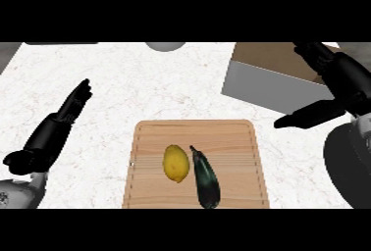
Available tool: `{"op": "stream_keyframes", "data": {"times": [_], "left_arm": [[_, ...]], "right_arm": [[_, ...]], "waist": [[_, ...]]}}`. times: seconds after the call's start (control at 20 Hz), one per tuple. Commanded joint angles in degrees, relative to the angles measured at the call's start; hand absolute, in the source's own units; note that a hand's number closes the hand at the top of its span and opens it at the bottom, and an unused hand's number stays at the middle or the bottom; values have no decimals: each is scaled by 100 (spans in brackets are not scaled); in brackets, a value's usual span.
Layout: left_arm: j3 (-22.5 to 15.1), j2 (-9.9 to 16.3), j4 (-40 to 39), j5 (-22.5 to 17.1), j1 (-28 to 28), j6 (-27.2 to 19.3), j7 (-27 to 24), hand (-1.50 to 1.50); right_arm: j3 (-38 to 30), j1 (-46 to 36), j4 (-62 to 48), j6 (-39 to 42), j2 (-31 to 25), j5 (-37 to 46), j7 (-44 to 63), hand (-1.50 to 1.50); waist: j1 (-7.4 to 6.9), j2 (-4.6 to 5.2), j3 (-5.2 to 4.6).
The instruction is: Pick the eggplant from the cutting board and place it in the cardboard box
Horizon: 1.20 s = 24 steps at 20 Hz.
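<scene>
The right hand (pixel 334 83) hangs at the view's right, over the near corner of the cardboard box (pixel 270 83), fingers straight and thumb jutting toward the cutting board (pixel 196 166); it is released and grasps nothing. The left hand (pixel 69 110) rests at the view's left, above the desk (pixel 145 83), fingers straight and pointing up, also holding nothing.

The eggplant (pixel 205 179) lies on the board, well apart from both hands, its thin stem end pointing away from the robot and its thick end near the board's front edge. A lemon (pixel 176 163) lies just beside it on its left, close enough that I cannot tell whether the 2 touch.

Judged from this, the pick has not yet begun. The main risks:

1. The lemon crowds the eggplant's left flank. Fingers closing from that side could knock the lemon, roll it off the board, or catch it in place of the eggplant.
2. The eggplant is long, smooth and tapered. A hold near the thin end would likely let the heavy end swing down or slide out.
3. The thick end sits close to the board's front edge, so a nudge could push it off onto the desk.
4. The box's pale side wall stands between board and opening; a low carry could strike it.

A grey round object (pixel 166 46) at the far edge stays clear of the path.
</scene>
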State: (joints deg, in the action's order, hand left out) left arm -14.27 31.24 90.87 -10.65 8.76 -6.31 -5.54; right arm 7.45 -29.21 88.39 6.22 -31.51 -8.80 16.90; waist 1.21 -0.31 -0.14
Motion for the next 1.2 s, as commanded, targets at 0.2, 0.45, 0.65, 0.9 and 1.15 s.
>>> {"op": "stream_keyframes", "data": {"times": [0.2, 0.45, 0.65, 0.9, 1.15], "left_arm": [[-102, -190, -315, 322, 294, 266, -196, 0], [-33, -165, -269, 184, 472, 512, 94, 0], [-122, -308, -327, 352, 550, 425, 13, 0], [18, -338, -475, 315, 653, 506, 192, 0], [97, -401, -562, 437, 480, 594, -123, 0]], "right_arm": [[677, 550, 765, 644, -367, 1011, -856, -150], [1148, 140, 1309, 1569, -770, 966, 276, -150], [1947, -580, 1267, 2254, -602, 1139, 1111, -150], [2437, -1207, 1650, 2965, -10, 604, 2602, -150], [2745, -1691, 1570, 3314, 599, 447, 3896, -150]], "waist": [[-92, 32, 13], [-123, 10, 7], [-242, 27, 0], [-148, 2, -2], [-132, 18, 1]]}}
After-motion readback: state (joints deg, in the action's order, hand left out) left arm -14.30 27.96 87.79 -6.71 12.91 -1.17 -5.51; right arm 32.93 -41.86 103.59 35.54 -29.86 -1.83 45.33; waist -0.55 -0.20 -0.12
